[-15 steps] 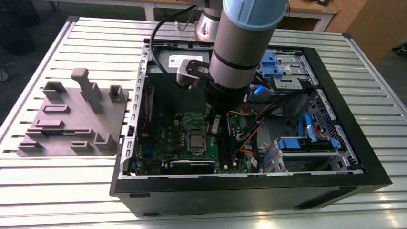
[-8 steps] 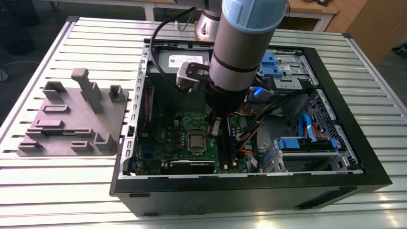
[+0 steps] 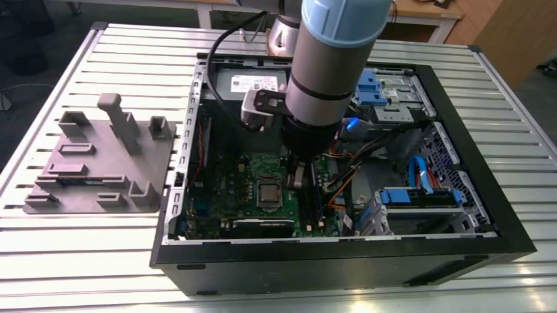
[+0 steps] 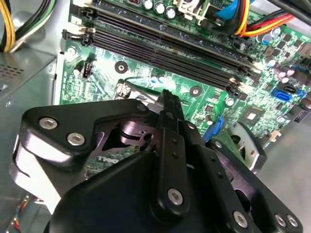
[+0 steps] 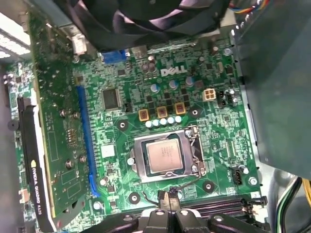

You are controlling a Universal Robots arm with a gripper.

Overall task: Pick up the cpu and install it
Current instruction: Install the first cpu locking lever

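The cpu (image 5: 165, 158), a flat square chip with a silver-grey top, lies in the metal-framed socket on the green motherboard (image 5: 214, 126) inside the open computer case (image 3: 348, 244). In the exterior view the cpu (image 3: 270, 193) is just to the left of my gripper (image 3: 301, 177), which hangs low over the board beside the socket. In both wrist views the black fingers (image 4: 170, 126) are pressed together with nothing between them. Their tips, the gripper (image 5: 167, 198), hover past the socket's edge, next to the memory slots (image 4: 165, 48).
A grey moulded tray (image 3: 96, 163) lies on the slatted table at the exterior view's left. Inside the case are a power-supply box (image 3: 248, 81), blue drive bays (image 3: 418, 195), coloured cables (image 4: 252, 19), an upright expansion card (image 5: 53, 121) and a black fan (image 5: 146, 19).
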